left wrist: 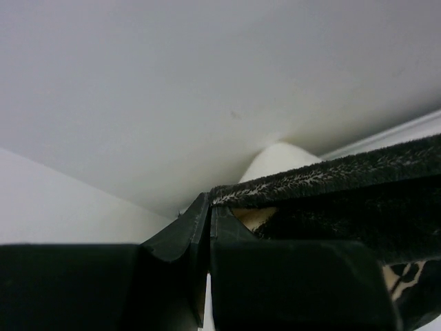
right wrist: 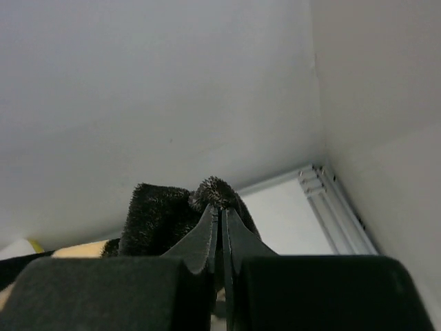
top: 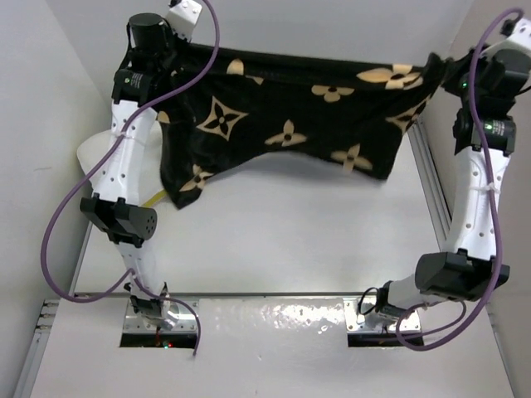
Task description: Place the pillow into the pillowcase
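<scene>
Currently both arms are raised toward the far side of the white table (top: 290,240), with the black pillowcase (top: 290,108) stretched between them across the upper part of the top view. It sags in the middle and its lower left corner hangs lowest, tan flower prints facing the camera. The left gripper (left wrist: 209,215) is closed, pinching the fuzzy top edge of the pillowcase at its upper left corner; in the left wrist view the fabric runs off to the right from the jaws. The right gripper (right wrist: 221,219) is also clamped tight, with a tuft of black fabric bunched just above the fingertips, at the upper right corner of the case. The pillow (top: 93,153) lies at the left edge of the table, mostly hidden behind the left arm and the hanging case. Only a white bulge shows, plus a bit of its yellow band (top: 156,199) just left of the case's lower left corner. Whether the pillow and case touch is unclear.
</scene>
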`<state>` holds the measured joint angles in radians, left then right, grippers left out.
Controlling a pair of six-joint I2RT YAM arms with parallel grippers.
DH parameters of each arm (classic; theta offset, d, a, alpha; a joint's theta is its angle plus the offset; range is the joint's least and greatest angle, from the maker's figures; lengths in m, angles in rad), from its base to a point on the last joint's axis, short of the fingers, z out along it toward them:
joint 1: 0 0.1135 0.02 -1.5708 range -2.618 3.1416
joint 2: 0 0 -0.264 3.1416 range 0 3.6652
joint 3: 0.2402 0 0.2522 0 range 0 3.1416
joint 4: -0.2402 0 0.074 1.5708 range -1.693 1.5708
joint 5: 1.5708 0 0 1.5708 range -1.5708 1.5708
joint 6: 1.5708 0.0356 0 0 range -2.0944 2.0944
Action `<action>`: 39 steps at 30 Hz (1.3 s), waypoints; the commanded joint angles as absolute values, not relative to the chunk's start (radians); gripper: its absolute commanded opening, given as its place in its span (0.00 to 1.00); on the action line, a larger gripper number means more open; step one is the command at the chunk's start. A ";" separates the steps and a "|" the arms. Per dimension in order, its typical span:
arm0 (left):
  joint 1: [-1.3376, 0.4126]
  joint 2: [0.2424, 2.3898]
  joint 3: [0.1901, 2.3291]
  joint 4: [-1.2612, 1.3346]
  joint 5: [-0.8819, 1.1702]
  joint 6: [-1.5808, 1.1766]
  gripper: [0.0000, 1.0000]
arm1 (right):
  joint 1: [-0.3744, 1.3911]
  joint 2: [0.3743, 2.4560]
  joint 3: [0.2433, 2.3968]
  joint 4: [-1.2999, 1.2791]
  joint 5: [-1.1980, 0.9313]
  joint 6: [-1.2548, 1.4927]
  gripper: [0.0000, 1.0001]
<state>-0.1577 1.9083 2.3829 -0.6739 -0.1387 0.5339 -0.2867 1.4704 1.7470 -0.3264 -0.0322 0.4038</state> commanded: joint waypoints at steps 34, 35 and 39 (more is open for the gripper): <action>-0.578 1.499 1.374 -1.313 0.204 1.068 0.71 | -0.299 1.017 1.041 -0.390 0.005 0.418 0.53; -0.531 1.506 1.408 -1.277 0.221 1.036 0.71 | -0.211 1.041 1.049 -0.406 0.005 0.398 0.48; -0.370 1.549 1.515 -1.024 0.103 0.650 0.78 | 0.053 1.172 1.066 -0.472 0.103 0.333 0.39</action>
